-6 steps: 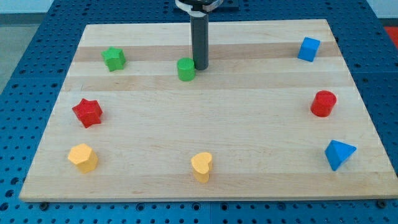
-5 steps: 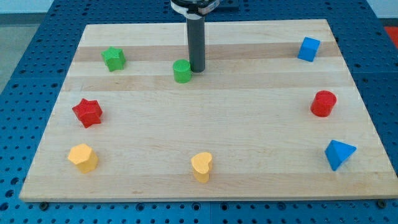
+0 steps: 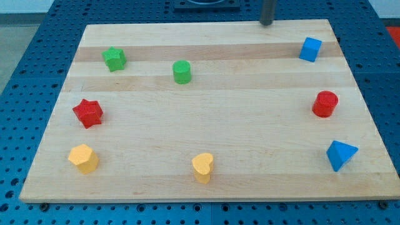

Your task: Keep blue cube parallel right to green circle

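Observation:
The blue cube (image 3: 310,49) sits near the board's top right corner. The green circle (image 3: 182,72), a short green cylinder, stands left of the board's middle in the upper part, a little lower in the view than the cube. My tip (image 3: 267,23) is at the board's top edge, left of the blue cube and far right of the green circle, touching neither.
A green star (image 3: 114,59) is at upper left, a red star (image 3: 87,113) at left, a yellow block (image 3: 84,158) at lower left, a yellow heart (image 3: 202,167) at bottom middle, a red cylinder (image 3: 325,104) at right, a blue triangle (image 3: 340,155) at lower right. The wooden board (image 3: 206,125) lies on a blue pegboard.
My tip left the green circle's right side and moved up and right to the board's top edge. The green circle had shifted slightly left before that.

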Robot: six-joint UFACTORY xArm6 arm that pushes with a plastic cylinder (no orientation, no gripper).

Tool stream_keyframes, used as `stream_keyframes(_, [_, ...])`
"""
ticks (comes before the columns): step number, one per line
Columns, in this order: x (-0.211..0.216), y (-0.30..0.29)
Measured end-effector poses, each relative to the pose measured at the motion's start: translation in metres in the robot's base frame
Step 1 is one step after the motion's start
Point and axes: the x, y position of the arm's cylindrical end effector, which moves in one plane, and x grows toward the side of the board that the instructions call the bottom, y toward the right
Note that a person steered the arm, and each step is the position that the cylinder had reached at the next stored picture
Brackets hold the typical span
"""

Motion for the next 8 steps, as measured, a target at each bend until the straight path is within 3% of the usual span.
stream_keyframes(2, [0.004,0.095])
stream_keyframes(3, [0.025,0.135])
stream_keyframes(6, [0.087,0.110])
stream_keyframes(8, [0.112,0.063])
